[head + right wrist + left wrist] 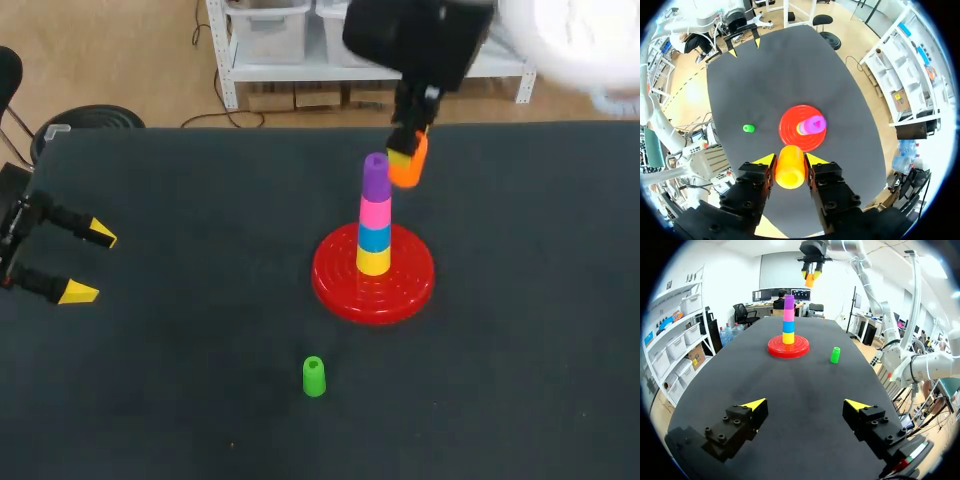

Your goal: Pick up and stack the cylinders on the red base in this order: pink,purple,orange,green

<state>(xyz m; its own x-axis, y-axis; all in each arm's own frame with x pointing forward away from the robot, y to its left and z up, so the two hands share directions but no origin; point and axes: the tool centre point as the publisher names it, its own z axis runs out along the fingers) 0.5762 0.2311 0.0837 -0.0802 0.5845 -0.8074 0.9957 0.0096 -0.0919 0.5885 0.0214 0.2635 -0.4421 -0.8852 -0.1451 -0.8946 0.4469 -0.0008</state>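
On the red base stands a stack: yellow, blue, pink, and the purple cylinder on top. My right gripper hangs high, just right of the stack's top, shut on the orange cylinder. In the right wrist view the orange cylinder sits between both fingers, with the base and purple top ahead below. The green cylinder stands alone on the table in front of the base. My left gripper stays open at the table's left edge, empty.
The black table carries nothing else. The green cylinder shows right of the base in the left wrist view.
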